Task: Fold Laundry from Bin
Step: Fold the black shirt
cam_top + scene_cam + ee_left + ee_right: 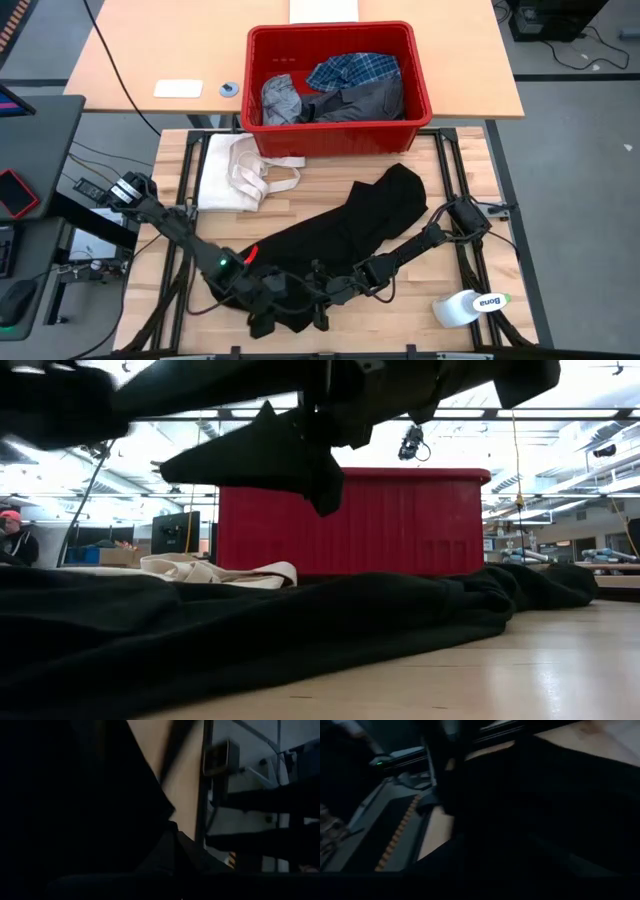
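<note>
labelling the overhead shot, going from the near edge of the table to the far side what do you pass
Both grippers, left and right, at the black garment's near end → black garment → cream cloth → red bin holding the plaid shirt.

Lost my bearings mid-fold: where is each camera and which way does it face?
High: overhead, straight down on black garment, red bin; both arms show.
Low: table height, facing the bin; arms overhead.
Left wrist: against black cloth, table edge beyond.
Right wrist: over the garment toward the other arm.
High and low share garment and bin.
</note>
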Tool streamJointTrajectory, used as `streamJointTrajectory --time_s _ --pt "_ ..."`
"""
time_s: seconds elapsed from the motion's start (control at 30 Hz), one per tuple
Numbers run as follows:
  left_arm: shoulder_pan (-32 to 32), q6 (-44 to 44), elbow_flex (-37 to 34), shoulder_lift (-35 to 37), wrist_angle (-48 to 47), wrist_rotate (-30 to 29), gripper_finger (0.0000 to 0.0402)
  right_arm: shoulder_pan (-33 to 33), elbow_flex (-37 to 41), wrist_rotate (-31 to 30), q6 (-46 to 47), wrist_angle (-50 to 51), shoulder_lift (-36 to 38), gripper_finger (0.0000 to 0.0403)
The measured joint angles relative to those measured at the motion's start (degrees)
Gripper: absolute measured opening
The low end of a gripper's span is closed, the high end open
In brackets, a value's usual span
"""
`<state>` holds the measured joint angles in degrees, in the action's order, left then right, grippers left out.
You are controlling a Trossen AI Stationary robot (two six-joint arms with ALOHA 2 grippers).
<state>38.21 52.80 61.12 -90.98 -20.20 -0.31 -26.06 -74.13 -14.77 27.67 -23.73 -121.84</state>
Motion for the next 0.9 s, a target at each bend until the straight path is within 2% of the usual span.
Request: streamJointTrajectory --time_s 0.17,0.37,0.5,0.6,0.7,0.8,0.9 --pt "5.6 7.2 0.0 0.0 -2.0 -1.2 0.0005 0.8 0.0 -4.1 -0.6 0.7 0.0 0.0209" --pt "12.8 15.2 0.0 0.0 -2.5 -8.4 0.0006 4.6 0.0 -7.6 -3.3 2.9 0.0 0.0207" --pt "14.8 17.4 0.0 0.0 -2.6 -12.5 0.0006 8.3 0.0 -4.7 -5.0 3.4 0.0 0.0207" --pt "15.1 17.8 0.0 0.0 -2.7 -13.0 0.0006 11.1 -1.5 -1.2 -5.7 7.3 0.0 0.0207" --pt "14.8 17.2 0.0 0.0 -2.7 -13.6 0.0006 13.1 -9.0 3.7 -9.0 19.0 -0.3 0.0205" --pt "14.3 15.8 0.0 0.0 -2.8 -14.0 0.0007 13.9 -18.3 4.4 -12.7 30.7 -2.2 0.0204" --pt "14.0 15.5 0.0 0.0 -3.4 -14.2 0.0007 14.5 -22.6 8.7 -12.6 34.4 -5.3 0.0204"
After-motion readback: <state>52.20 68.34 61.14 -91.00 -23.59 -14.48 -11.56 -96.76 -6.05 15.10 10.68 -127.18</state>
